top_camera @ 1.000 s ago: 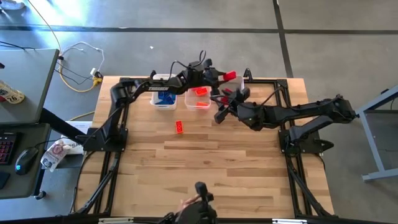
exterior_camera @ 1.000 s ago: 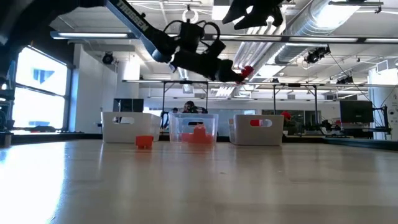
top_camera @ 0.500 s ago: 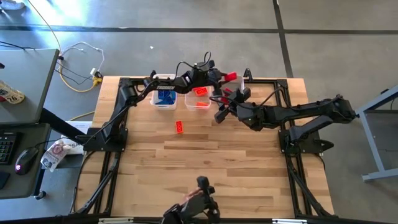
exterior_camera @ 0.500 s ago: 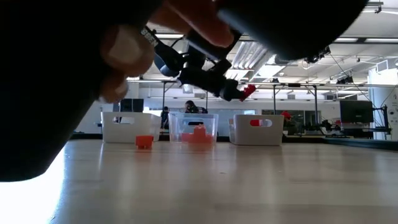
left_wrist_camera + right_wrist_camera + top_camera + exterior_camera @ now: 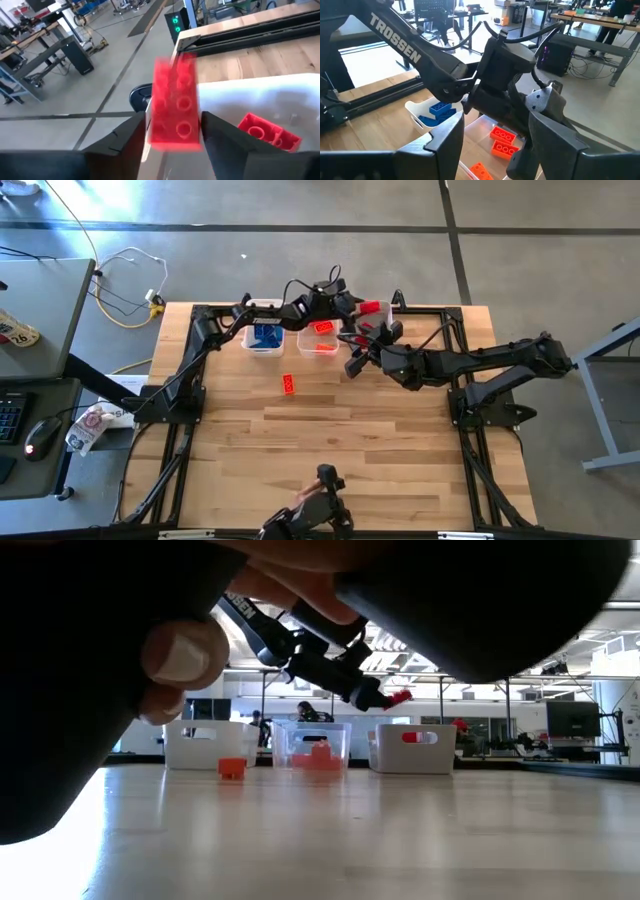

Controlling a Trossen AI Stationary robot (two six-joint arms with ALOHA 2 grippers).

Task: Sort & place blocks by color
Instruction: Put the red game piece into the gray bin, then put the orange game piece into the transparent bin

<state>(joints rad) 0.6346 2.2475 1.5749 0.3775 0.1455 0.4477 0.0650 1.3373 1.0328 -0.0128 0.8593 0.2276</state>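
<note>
My left gripper (image 5: 358, 308) hovers at the table's far side, over the far rim of the right-hand white bin (image 5: 413, 748). A red brick (image 5: 175, 105) shows blurred between its parted fingers. Another red brick (image 5: 265, 131) lies in that bin. The left bin (image 5: 265, 338) holds blue bricks (image 5: 437, 112), the middle bin (image 5: 320, 340) orange ones (image 5: 502, 140). One orange-red brick (image 5: 289, 384) rests flat on the table in front of the bins. My right gripper (image 5: 492, 150) hangs open and holding nothing, at the near side of the right-hand bin, pointing at the left arm. My left gripper has the red brick's two long sides (image 5: 192, 100) between its fingers, which lie nearly level and along the brick. The brick is clear of the bin and blurred. I cannot tell whether the fingers touch it.
A person's hand (image 5: 180, 650) with a dark object fills the top and left of the low view; it shows at the table's near edge (image 5: 315, 510) in the high view. A black frame (image 5: 440, 308) rims the table. Bare wood lies in front of the bins.
My left gripper has sunk with the red brick toward the right-hand bin and moved slightly toward the table's right edge. The person's hand with the dark object has come in front of the low camera.
</note>
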